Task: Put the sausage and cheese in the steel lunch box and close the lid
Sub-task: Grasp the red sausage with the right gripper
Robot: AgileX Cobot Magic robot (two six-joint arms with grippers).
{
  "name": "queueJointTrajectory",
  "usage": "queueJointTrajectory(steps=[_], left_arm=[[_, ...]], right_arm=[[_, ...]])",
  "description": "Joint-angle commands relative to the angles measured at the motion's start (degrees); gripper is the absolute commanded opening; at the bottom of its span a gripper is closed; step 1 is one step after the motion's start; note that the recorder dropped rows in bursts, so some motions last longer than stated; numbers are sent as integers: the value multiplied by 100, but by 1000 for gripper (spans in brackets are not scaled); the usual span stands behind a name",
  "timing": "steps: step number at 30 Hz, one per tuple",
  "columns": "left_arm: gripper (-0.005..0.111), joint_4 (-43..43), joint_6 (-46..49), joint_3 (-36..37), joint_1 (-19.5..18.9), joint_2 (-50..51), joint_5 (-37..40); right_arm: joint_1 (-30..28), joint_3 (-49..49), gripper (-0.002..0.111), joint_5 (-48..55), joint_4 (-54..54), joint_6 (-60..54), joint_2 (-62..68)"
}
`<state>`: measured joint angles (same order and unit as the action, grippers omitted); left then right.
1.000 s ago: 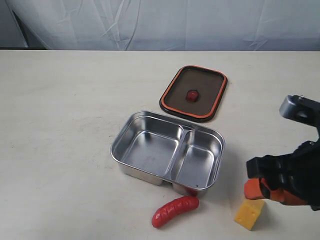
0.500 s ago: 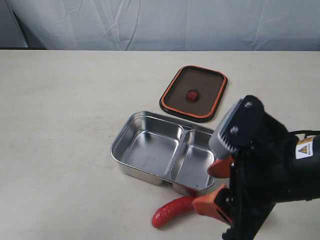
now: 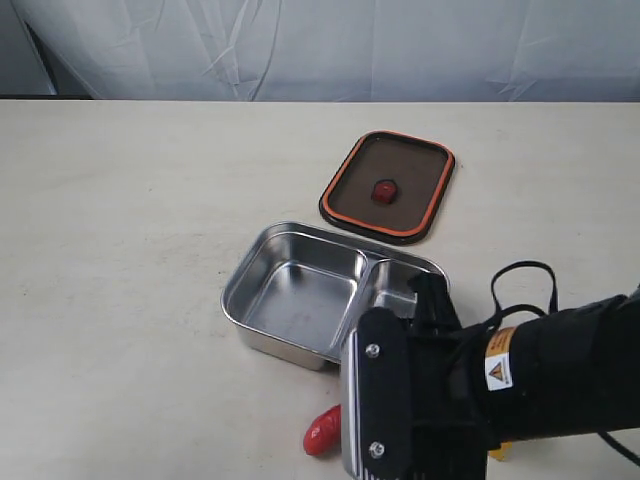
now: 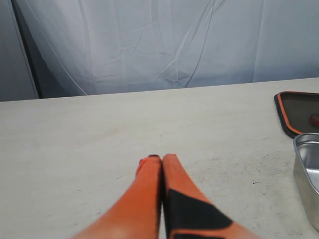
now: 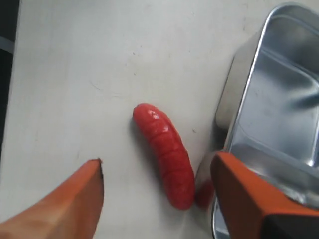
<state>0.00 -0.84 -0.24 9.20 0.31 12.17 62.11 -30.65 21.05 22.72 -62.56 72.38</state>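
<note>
The red ridged sausage (image 5: 167, 154) lies on the table beside the steel lunch box (image 5: 247, 79). My right gripper (image 5: 158, 162) is open just above it, one orange finger on each side of its near end. In the exterior view only the sausage's tip (image 3: 321, 434) shows from under the right arm (image 3: 420, 400). That arm hides most of the cheese. The lunch box (image 3: 290, 236) is empty in the parts that show. The dark lid (image 3: 388, 187) lies behind it, orange rim up. My left gripper (image 4: 162, 157) is shut on nothing over bare table.
The right arm's black body and cable (image 3: 520, 280) cover the box's near right corner. White cloth (image 3: 320, 50) hangs behind the table. In the left wrist view the lunch box (image 4: 305, 169) and lid (image 4: 294, 112) sit at the frame's edge.
The right arm has swung left from beside the cheese to over the sausage. It now covers most of the cheese and the box's near right corner. Box and lid have not moved.
</note>
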Motion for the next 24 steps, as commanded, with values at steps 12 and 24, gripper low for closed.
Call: queueJointTrajectory(steps=[12,24], left_arm=[[0,0,-4,24,-8,-31,-62],[0,0,-4,24,-8,-31,-62]], right_arm=[[604,-393,62,-623,-554,-52,1332],[604,-929,62,-122,-818,-52,2189]])
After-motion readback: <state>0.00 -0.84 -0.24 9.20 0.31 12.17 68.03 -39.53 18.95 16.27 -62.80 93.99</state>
